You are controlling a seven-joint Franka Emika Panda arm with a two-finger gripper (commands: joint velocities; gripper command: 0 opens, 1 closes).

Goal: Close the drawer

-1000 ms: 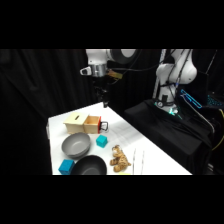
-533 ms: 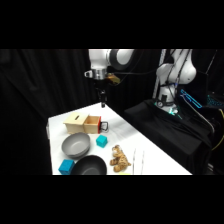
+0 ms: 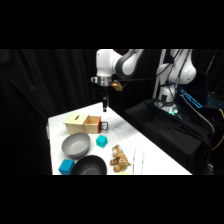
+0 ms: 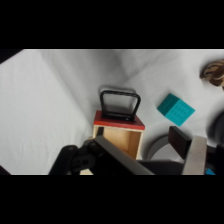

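Standing near the table's (image 3: 150,150) far left corner, the pale box (image 3: 76,122) has its drawer (image 3: 93,124) pulled out rightward. Light, stiff wood, it should slide under a push on the red front (image 4: 119,120) rather than the loop handle (image 4: 119,103). The gripper (image 3: 105,106) hovers above; its fingers are spread wide.

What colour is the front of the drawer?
Red, on the drawer front, clearest in the wrist view.
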